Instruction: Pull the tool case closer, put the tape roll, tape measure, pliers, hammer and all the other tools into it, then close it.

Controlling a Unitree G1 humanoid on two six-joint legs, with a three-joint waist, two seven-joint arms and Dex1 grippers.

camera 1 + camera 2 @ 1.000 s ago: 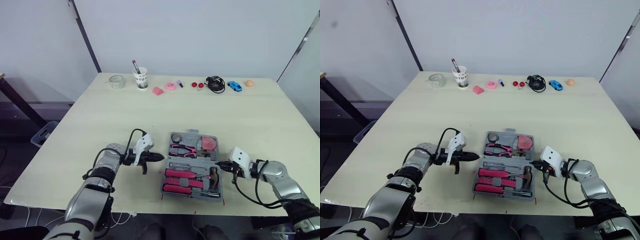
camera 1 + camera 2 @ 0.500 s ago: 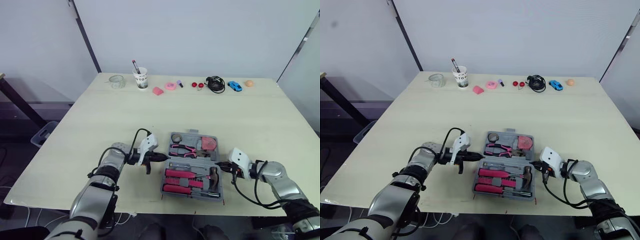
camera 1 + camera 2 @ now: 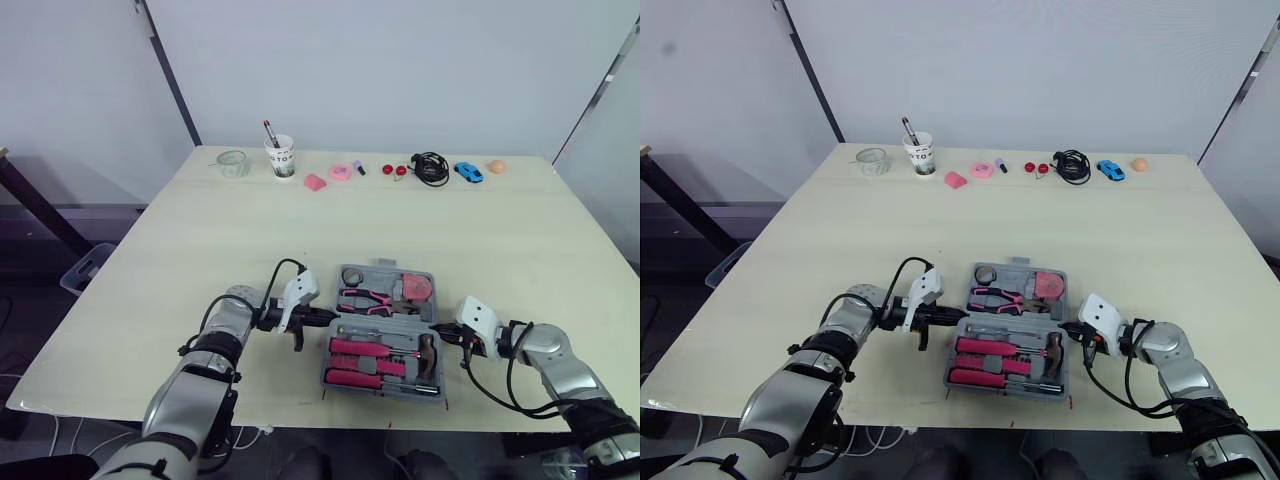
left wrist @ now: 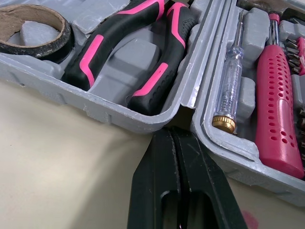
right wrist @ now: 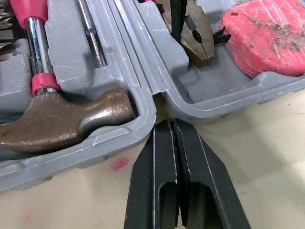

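The tool case (image 3: 383,268) lies open and flat close to the front edge of the tabletop (image 3: 520,250), a little right of the middle, and its moulded seats look filled. The far half holds the tape roll (image 4: 28,16), the pliers (image 4: 164,57) and the pink tape measure (image 5: 267,33). The near half holds the hammer (image 5: 62,117), a pink-handled screwdriver (image 4: 279,109) and a clear tester screwdriver (image 4: 228,95). The bits and pieces along the far edge, such as the paper cup (image 3: 283,157), look like no part of the kit, so pulling and loading seem finished and the step in hand is closing. The left tool (image 4: 172,136) has its two black fingers pressed together, holding nothing, with the tip at the notch where the two halves meet on the case's left side. The right tool (image 5: 170,125) is likewise pinched together and empty, its tip at the matching notch on the right side, just beside the hammer's head. Both are therefore at the hinge line, touching the case or nearly so. Closing probably calls for getting under the outer rim of one half and swinging it over the other about that hinge. Both sides should rise evenly so the shell does not twist, and slowly enough that the loosely seated pliers and tape roll do not tip out before the edges meet. A downward press would then seat the latches.
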